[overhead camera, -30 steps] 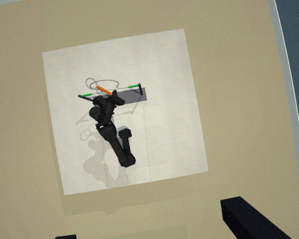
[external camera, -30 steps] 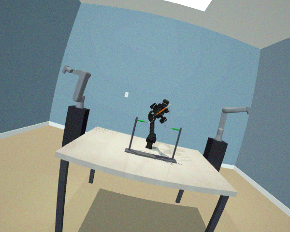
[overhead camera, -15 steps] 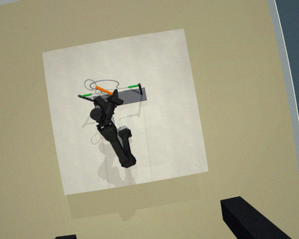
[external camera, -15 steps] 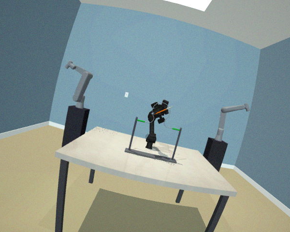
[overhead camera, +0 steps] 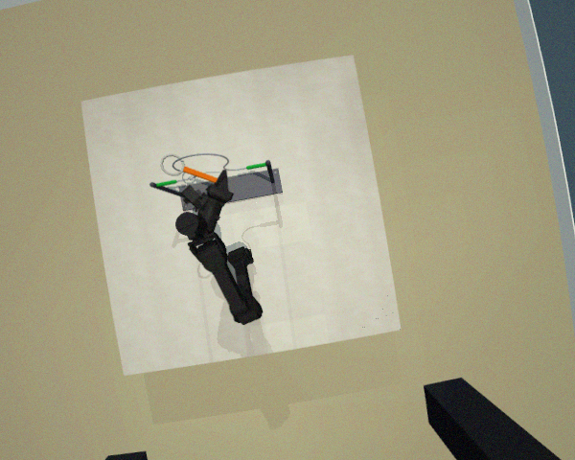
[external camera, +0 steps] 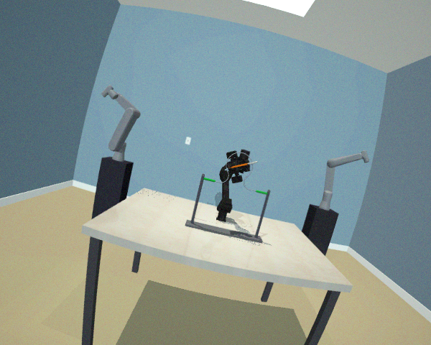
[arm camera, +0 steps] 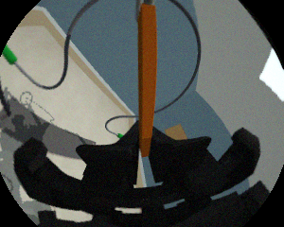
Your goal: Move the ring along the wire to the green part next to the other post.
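Observation:
The gripper is shut on the end of the orange handle. The ring at the handle's far end is nearly edge-on in the exterior view and mostly cut off at the top of the wrist view. It appears around the side of the raised grey wire loop, on the left in the top view. Whether ring and wire touch cannot be told. The green parts by the left post and the right post are free of the ring.
The left post and right post in the top view stand on a dark base plate. The arm reaches over the pale table. Two grey robot arms stand on pedestals beyond the table.

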### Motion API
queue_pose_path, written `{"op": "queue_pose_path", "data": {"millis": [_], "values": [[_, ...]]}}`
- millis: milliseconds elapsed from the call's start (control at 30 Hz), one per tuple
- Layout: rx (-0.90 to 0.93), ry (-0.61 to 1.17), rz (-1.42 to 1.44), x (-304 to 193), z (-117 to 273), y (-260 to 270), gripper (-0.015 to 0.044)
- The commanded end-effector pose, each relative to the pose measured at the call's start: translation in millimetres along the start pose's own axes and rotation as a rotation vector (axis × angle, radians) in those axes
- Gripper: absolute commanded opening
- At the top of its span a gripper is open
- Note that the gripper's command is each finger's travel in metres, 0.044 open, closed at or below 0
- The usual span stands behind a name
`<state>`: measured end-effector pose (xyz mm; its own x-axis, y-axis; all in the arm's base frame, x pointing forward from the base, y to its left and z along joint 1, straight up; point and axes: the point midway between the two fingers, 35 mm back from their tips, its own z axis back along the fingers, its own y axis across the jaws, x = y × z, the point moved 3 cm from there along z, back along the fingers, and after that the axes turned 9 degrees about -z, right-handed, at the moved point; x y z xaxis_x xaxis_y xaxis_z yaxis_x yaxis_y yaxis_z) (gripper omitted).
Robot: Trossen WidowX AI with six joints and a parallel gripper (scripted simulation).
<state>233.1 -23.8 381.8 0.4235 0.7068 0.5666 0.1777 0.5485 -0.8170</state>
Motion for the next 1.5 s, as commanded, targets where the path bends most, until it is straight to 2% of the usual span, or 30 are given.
{"op": "queue_pose_path", "data": {"millis": [0, 1467], "values": [[-0.029, -0.008, 0.046, 0, 0, -3, -0.0150], [-0.289, -0.115, 0.562, 7, 0, -21, -0.0150]]}}
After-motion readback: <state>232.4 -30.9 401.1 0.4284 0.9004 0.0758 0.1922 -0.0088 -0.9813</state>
